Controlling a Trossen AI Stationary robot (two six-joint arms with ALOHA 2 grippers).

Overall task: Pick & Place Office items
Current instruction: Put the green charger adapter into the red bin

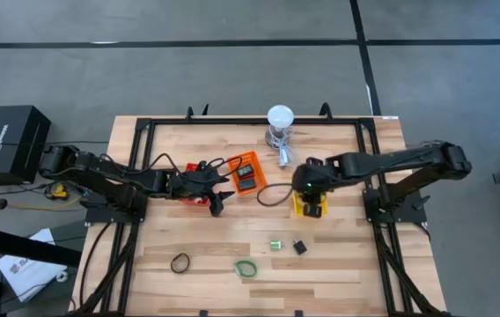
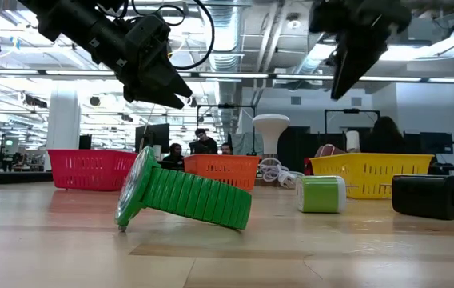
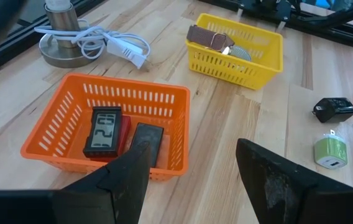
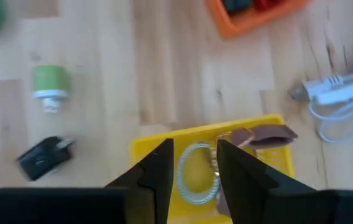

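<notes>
Bright, even light from ceiling strips over my table [image 1: 338, 264], shadows soft. My right wrist camera is smeared with blur. Down low, the green watch [image 2: 187, 196] looms large, the hall behind hazy.

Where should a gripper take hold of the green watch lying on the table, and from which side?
The green watch lies on its side, band looped open. Probably best to come straight down and pinch one wall of the band, one finger inside the loop, away from the bulkier dial.
</notes>
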